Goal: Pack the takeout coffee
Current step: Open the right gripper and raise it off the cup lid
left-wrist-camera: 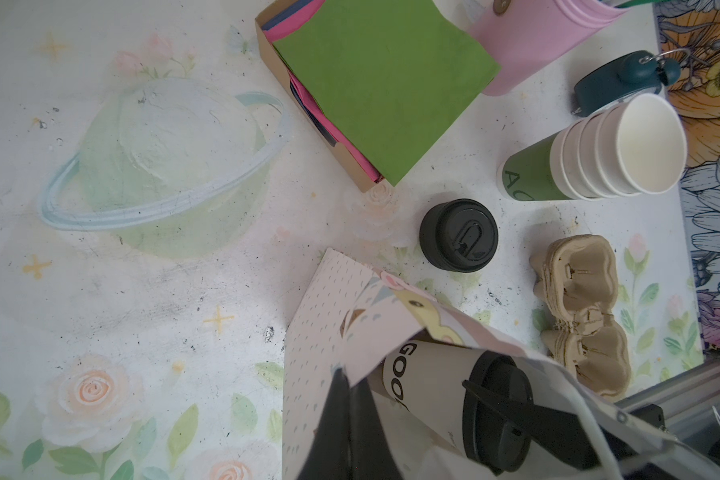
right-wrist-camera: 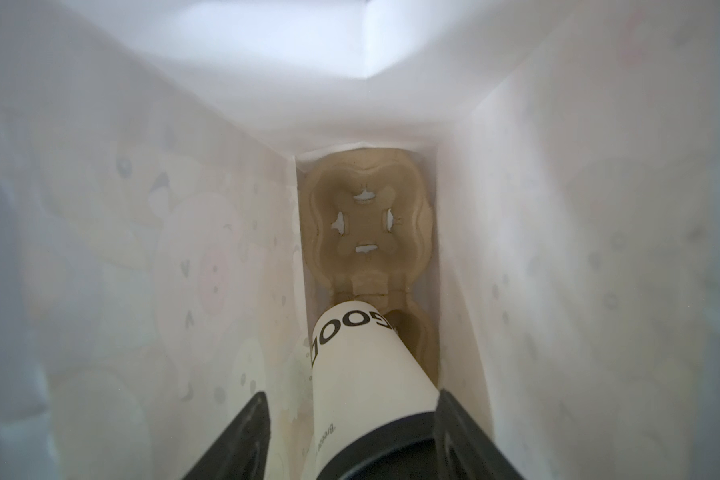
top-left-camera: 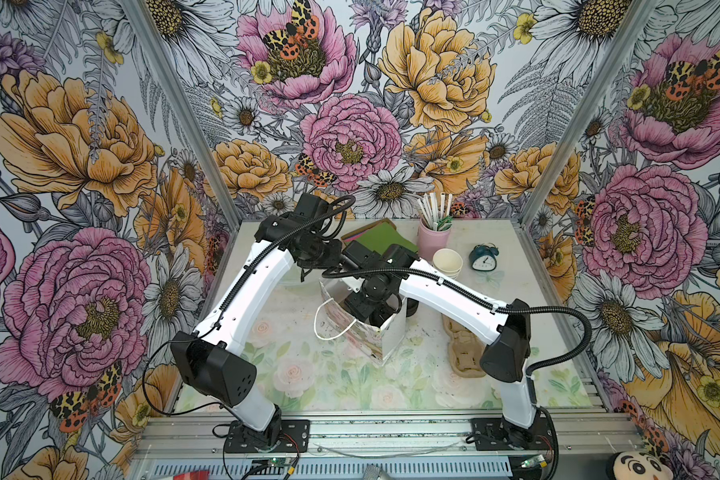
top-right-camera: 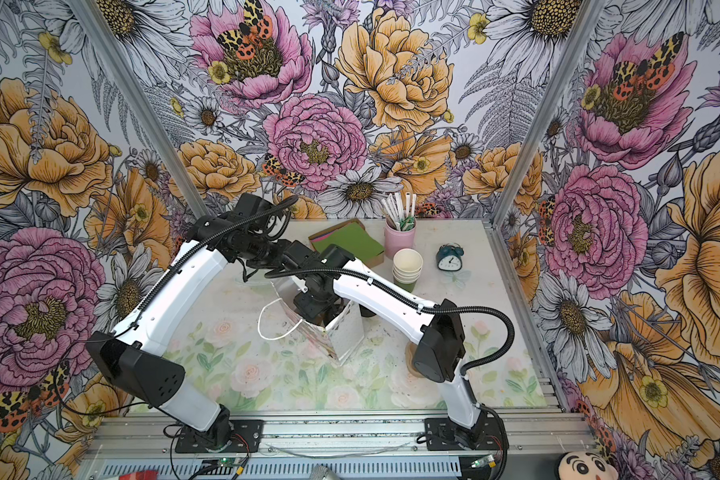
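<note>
Left gripper (left-wrist-camera: 348, 386) clamps the paper bag (left-wrist-camera: 321, 316) rim — right gripper (right-wrist-camera: 352, 395), in from 3 o'clock, straddles the takeout coffee (right-wrist-camera: 362, 357), jaws apart.

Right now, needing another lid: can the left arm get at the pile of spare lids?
Probably not yet: the left gripper is shut on the rim of the paper bag. The spare lids themselves sit uncovered beside it.

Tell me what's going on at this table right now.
The left gripper is shut on the rim of the paper bag, holding it open. The right gripper reaches down inside the bag, its jaws open around the takeout coffee, with a gap on one side. The coffee leans, its base down at one pocket of the cardboard carrier lying on the bag's bottom.
</note>
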